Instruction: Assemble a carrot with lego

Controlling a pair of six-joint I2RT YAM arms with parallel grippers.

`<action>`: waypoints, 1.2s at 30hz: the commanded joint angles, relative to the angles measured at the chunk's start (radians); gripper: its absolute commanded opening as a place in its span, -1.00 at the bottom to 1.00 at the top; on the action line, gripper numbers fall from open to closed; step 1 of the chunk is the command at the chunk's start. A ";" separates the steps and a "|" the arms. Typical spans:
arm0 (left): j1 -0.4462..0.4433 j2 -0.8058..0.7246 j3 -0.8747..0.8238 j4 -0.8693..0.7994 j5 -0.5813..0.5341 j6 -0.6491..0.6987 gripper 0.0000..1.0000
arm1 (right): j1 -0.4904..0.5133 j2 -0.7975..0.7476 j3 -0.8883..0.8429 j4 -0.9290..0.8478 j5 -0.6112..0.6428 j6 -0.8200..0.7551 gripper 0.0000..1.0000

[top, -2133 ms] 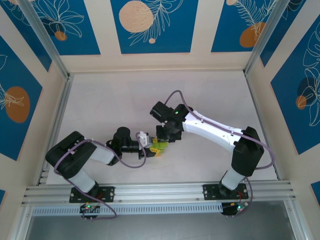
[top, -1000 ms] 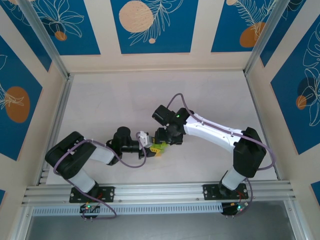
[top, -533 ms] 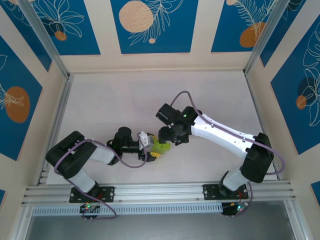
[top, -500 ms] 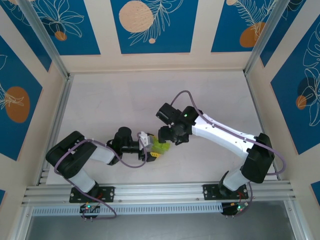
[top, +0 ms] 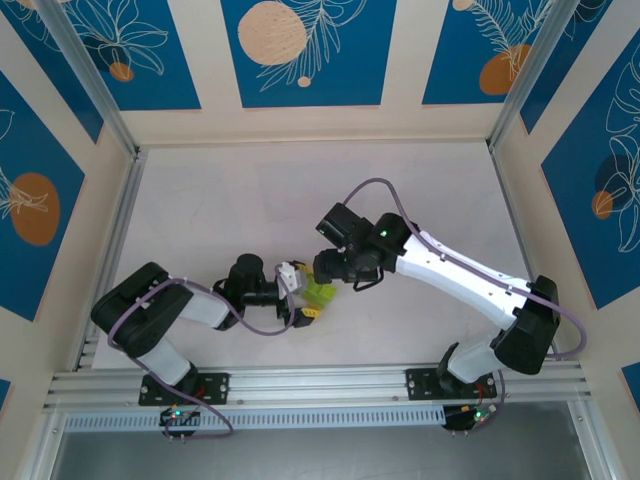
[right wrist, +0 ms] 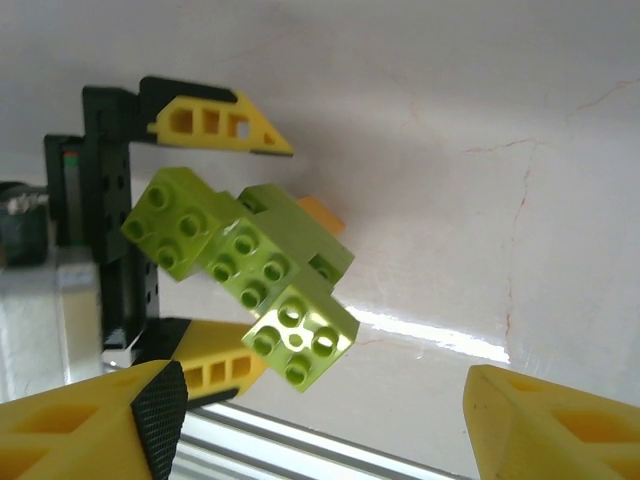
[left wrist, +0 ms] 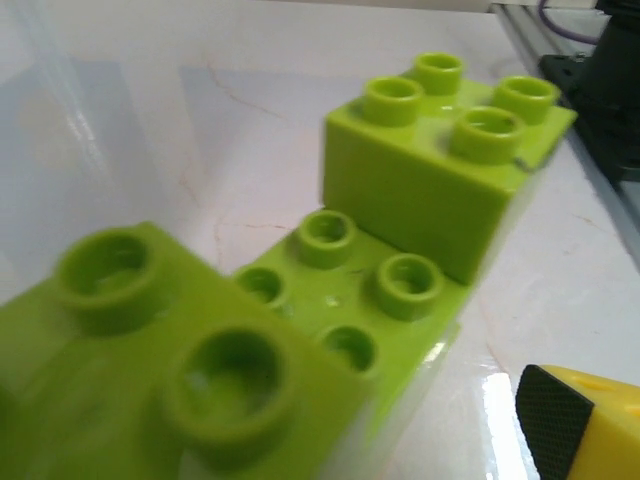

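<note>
The carrot was judged complete, ungripped within the wide-open left tool, below the open, empty right tool.

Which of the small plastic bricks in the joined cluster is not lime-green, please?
The small orange plastic brick, peeking out behind the stacked lime-green bricks in the right wrist view; it alone differs in colour.

Bright even light; glare streak on table; nearest lego blurred
</note>
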 commanded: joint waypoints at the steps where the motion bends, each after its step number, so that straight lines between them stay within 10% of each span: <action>1: 0.002 -0.033 0.012 0.015 -0.070 -0.016 0.99 | 0.028 -0.019 -0.027 -0.015 0.008 0.023 0.47; 18: 0.073 0.031 0.115 0.013 0.157 -0.137 0.98 | 0.046 -0.086 -0.122 0.031 0.030 0.006 0.37; 21: 0.074 0.041 0.135 -0.010 0.199 -0.136 0.80 | 0.044 -0.113 -0.144 0.031 0.040 0.013 0.32; 25: 0.075 0.070 0.176 -0.071 0.281 -0.124 0.06 | 0.039 -0.142 -0.159 0.019 0.055 0.020 0.30; 36: 0.076 0.085 0.201 -0.137 0.309 -0.103 -0.18 | 0.017 -0.187 -0.181 -0.007 0.075 0.027 0.27</action>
